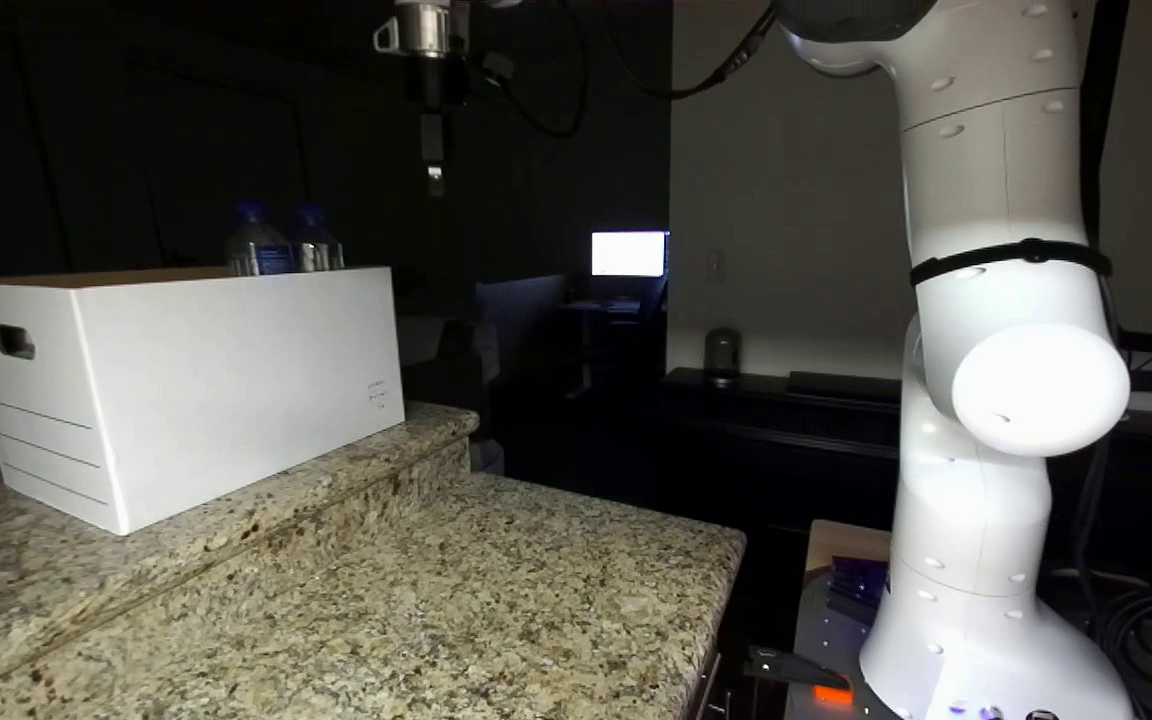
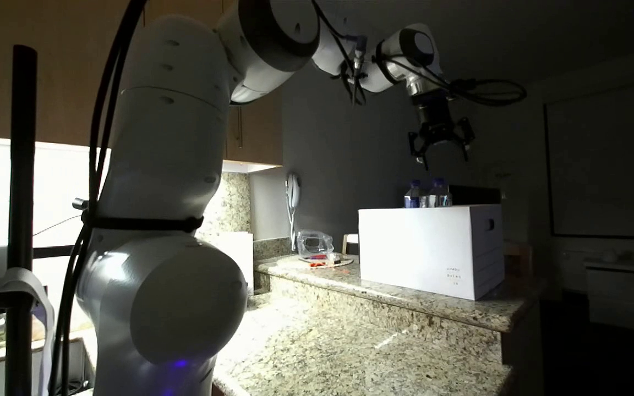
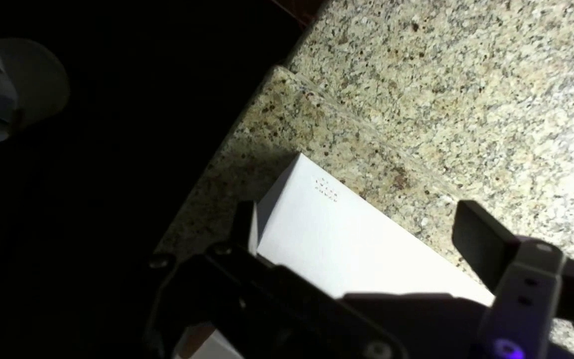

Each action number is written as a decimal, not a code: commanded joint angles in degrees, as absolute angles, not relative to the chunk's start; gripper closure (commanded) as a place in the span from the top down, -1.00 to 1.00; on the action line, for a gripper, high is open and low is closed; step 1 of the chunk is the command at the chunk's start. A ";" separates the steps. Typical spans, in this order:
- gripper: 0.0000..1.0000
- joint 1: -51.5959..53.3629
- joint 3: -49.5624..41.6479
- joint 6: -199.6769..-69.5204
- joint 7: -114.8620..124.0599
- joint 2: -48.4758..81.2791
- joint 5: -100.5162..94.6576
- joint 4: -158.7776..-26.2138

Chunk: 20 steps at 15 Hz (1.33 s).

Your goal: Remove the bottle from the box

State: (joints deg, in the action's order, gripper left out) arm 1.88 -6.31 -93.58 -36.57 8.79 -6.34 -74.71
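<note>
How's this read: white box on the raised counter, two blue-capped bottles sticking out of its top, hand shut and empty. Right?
Not quite: the hand is open, not shut; the wrist view shows its fingers apart. The rest stands: hand empty, white box on the raised counter, two blue-capped bottles sticking out.

In both exterior views the box (image 2: 416, 247) hid the lower parts of two bottles (image 1: 256, 243); its print (image 2: 453, 276) was too small to read. In the wrist view the end effector (image 3: 354, 229) partly covered the box, and the left edge cut off a pale cylinder (image 3: 40, 87).
</note>
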 commanded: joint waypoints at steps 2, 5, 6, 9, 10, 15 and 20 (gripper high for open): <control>1.00 0.26 -1.95 -88.57 -36.63 19.14 -3.47 -57.26; 1.00 0.41 0.64 -90.53 -36.72 25.87 -1.23 -48.57; 1.00 0.46 1.29 -91.46 -36.84 27.91 -1.00 -45.89; 1.00 1.93 0.25 -94.07 -36.57 27.09 -2.03 -48.47; 1.00 1.97 0.44 -95.21 -36.57 28.63 -1.97 -46.62; 1.00 1.82 0.45 -95.52 -36.14 30.56 -1.78 -44.01; 1.00 2.98 -0.34 -96.14 -31.21 35.55 -2.69 -42.28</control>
